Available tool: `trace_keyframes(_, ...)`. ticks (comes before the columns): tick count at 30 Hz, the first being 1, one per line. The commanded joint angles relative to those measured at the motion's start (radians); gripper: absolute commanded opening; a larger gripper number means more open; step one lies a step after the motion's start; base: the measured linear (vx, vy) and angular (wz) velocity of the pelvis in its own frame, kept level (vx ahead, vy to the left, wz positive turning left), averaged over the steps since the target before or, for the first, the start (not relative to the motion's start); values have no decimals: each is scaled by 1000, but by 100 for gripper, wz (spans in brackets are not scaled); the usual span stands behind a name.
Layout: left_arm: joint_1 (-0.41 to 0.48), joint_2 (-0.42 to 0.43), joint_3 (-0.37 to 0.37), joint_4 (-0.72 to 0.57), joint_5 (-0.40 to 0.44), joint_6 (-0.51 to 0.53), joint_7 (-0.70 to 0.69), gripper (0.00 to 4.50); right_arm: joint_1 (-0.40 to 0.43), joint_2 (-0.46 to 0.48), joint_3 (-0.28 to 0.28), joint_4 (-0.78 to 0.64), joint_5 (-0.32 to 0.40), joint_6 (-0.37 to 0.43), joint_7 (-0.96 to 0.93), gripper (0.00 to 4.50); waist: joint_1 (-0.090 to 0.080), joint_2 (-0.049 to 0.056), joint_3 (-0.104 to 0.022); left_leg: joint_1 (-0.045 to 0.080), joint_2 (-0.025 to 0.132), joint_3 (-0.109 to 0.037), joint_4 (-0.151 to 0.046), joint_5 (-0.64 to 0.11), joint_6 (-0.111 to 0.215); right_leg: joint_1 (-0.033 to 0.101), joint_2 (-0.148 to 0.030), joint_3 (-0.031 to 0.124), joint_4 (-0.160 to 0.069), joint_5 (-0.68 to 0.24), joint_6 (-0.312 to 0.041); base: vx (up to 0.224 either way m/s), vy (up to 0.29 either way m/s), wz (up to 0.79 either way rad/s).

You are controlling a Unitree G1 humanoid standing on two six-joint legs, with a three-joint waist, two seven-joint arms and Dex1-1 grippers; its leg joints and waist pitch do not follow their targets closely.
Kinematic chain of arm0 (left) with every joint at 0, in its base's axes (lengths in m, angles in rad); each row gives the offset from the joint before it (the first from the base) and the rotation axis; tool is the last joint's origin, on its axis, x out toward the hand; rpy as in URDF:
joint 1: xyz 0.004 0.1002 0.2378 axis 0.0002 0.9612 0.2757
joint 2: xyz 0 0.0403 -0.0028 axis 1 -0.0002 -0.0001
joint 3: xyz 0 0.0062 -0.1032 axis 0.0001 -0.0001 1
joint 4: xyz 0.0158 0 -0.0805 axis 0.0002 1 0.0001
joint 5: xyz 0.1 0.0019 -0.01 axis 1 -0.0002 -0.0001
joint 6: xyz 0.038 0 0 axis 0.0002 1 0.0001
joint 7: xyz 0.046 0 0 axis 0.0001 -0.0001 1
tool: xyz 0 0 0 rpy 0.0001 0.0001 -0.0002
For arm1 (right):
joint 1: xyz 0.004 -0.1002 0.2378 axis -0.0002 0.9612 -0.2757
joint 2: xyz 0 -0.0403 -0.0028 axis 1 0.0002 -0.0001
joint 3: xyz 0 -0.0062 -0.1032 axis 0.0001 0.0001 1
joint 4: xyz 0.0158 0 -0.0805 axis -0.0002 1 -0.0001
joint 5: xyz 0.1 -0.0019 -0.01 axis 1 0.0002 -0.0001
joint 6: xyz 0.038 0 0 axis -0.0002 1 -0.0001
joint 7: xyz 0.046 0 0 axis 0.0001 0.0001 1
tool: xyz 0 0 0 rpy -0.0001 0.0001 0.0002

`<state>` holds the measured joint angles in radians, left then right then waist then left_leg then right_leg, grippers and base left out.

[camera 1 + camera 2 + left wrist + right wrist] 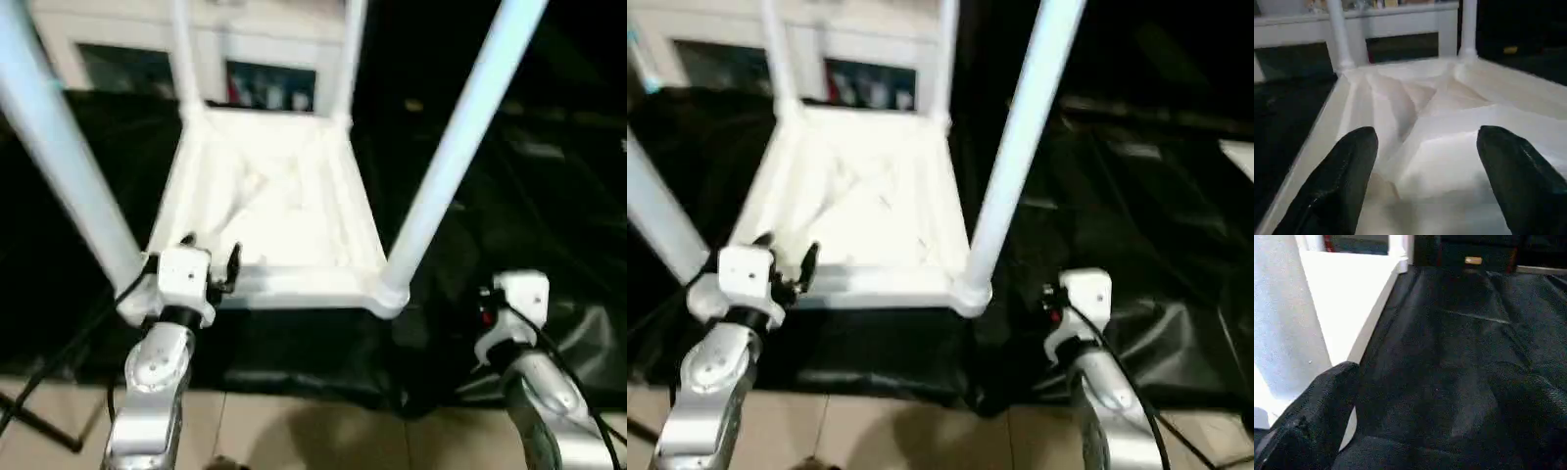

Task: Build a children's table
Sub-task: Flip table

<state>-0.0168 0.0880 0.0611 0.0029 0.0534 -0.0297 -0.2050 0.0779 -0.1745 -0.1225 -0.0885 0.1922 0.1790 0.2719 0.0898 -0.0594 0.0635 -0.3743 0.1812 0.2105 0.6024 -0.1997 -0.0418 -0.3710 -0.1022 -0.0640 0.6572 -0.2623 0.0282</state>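
The children's table stands upside down on a black cloth. Its white tabletop [274,215] lies ribbed side up, and four white legs rise from its corners: near left [59,147], near right [460,137], far left [184,59] and far right [351,59]. My left gripper [211,257] is open at the tabletop's near edge, just right of the near left leg. In the left wrist view its fingers [1347,166] stand wide apart over the ribbed underside [1449,147], holding nothing. My right gripper [1435,382] is open above the cloth, to the right of the near right leg [1283,323].
The black cloth [549,196] spreads around the table, crumpled at the near right. A white cabinet with glass doors [265,83] stands close behind the far legs. Tiled floor [294,431] lies in front, with a thin black stand leg [39,421] at the near left.
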Motion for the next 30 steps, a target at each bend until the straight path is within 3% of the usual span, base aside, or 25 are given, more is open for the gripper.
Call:
trace_keyframes(1, 24, 15, -27, -28, -46, 5, -73, 368, 12, -9, -22, -18, 12, -15, 9, 450, 12, 0, -40, 2, 42, -74, -39, -272, -29, 12, -141, 73, -197, -824, -5, 43, -32, -23)
trace_keyframes(2, 63, 32, -45, -64, -106, 29, -153, 368, 27, -14, -30, -27, 23, -20, 21, 450, 15, 4, -48, -9, 47, -75, -69, -216, -31, 25, -117, 57, -177, -714, -13, 24, 7, -18)
trace_keyframes(3, 63, 32, -45, -64, -106, 29, -153, 368, 27, -14, -30, -27, 23, -20, 21, 450, 16, 15, -44, -7, 51, -73, -90, -249, -44, 14, -78, 39, -159, -570, -40, 24, 7, -18)
trace_keyframes(4, 96, 47, -60, -95, -151, 57, -212, 368, 40, -20, -32, -36, 35, -22, 38, 450, 14, 20, -45, 1, 56, -73, -96, -288, -49, 9, -69, 38, -154, -516, -53, 0, 0, 0)
trace_keyframes(5, 117, 55, -69, -115, -178, 75, -246, 368, 48, -23, -34, -42, 43, -23, 50, 450, 10, 26, -40, 10, 60, -73, -104, -379, -58, 3, -63, 44, -150, -443, -89, 0, 0, 0)
trace_keyframes(7, 153, 75, -86, -135, -166, 100, -256, 368, 69, -37, -24, -58, 56, -22, 86, 450, 7, 21, -44, -1, 59, -76, -110, -381, -56, 18, -59, 43, -143, -393, -91, 0, 0, 0)
trace_keyframes(8, 177, 83, -86, -144, -158, 110, -251, 405, 93, -56, 3, -87, 74, -12, 140, 450, 7, 21, -42, -2, 59, -76, -111, -377, -49, 19, -58, 43, -143, -379, -89, 0, 0, 0)
trace_keyframes(12, 228, 66, -35, -163, -182, 134, -204, 411, 153, -113, 83, -162, 129, 21, 292, 450, 11, 18, -46, 3, 62, -69, -107, -342, -13, 20, -58, 50, -142, -307, -104, 0, 0, 0)
trace_keyframes(15, 297, 60, -9, -180, -208, 114, -200, 439, 168, -149, 140, -189, 157, 40, 376, 450, 7, 5, -46, -10, 60, -74, -111, -333, -9, 30, -59, 46, -139, -305, -97, 0, 0, 0)
trace_keyframes(16, 350, 55, -4, -210, -239, 106, -212, 447, 167, -160, 164, -196, 171, 54, 408, 450, 8, 5, -48, -8, 61, -75, -108, -322, -7, 29, -60, 47, -138, -289, -94, 53, 0, -14)
trace_keyframes(18, 425, 55, 5, -267, -271, 100, -221, 447, 167, -176, 189, -206, 183, 65, 452, 450, 8, 5, -51, -5, 63, -74, -106, -301, -3, 27, -54, 49, -134, -221, -100, 67, -3, -10)
trace_keyframes(19, 456, 51, 18, -288, -269, 80, -208, 448, 165, -183, 198, -207, 190, 70, 470, 450, 9, -6, -51, -6, 64, -72, -106, -290, 4, 30, -52, 49, -131, -172, -109, 69, 0, -7)
trace_keyframes(21, 493, 27, 54, -313, -272, 53, -171, 448, 158, -190, 206, -205, 201, 79, 492, 450, 11, -5, -59, 1, 64, -69, -97, -244, 21, 33, -48, 48, -121, -62, -120, 74, 5, -4)
trace_keyframes(22, 499, 15, 67, -319, -273, 44, -158, 448, 155, -190, 206, -203, 208, 85, 498, 450, 16, -11, -64, 8, 62, -65, -88, -187, 40, 33, -43, 49, -117, 44, -130, 79, 6, 3)
trace_keyframes(23, 503, -2, 86, -324, -263, 17, -131, 448, 150, -188, 207, -199, 224, 102, 504, 450, 19, -8, -63, 7, 62, -66, -88, -151, 55, 34, -40, 48, -110, 121, -143, 55, 6, 3)
trace_keyframes(25, 526, -30, 103, -351, -265, -26, -105, 448, 136, -190, 228, -175, 212, 98, 517, 450, 29, -7, -60, 11, 63, -64, -88, -150, 59, 32, -40, 46, -112, 135, -146, 27, 3, 2)
trace_keyframes(26, 538, -37, 102, -363, -273, -37, -102, 448, 132, -192, 235, -167, 208, 95, 521, 450, 37, -11, -56, 12, 66, -63, -93, -186, 50, 35, -43, 46, -115, 98, -145, 0, 0, 0)
trace_keyframes(27, 554, -51, 103, -375, -245, -72, -70, 448, 112, -186, 240, -142, 197, 87, 516, 450, 40, -23, -53, 10, 66, -63, -94, -205, 47, 36, -44, 46, -119, 67, -138, 0, 0, 0)
trace_keyframes(28, 556, -53, 104, -376, -235, -80, -61, 448, 107, -184, 241, -137, 194, 86, 514, 450, 45, -16, -52, 10, 67, -64, -100, -241, 32, 36, -47, 47, -123, 5, -127, 0, 0, 0)
trace_keyframes(30, 555, -70, 117, -384, -203, -119, -17, 448, 90, -172, 239, -118, 185, 75, 503, 450, 51, -17, -45, 17, 67, -63, -105, -307, 2, 29, -48, 51, -134, -105, -100, 0, 0, 0)
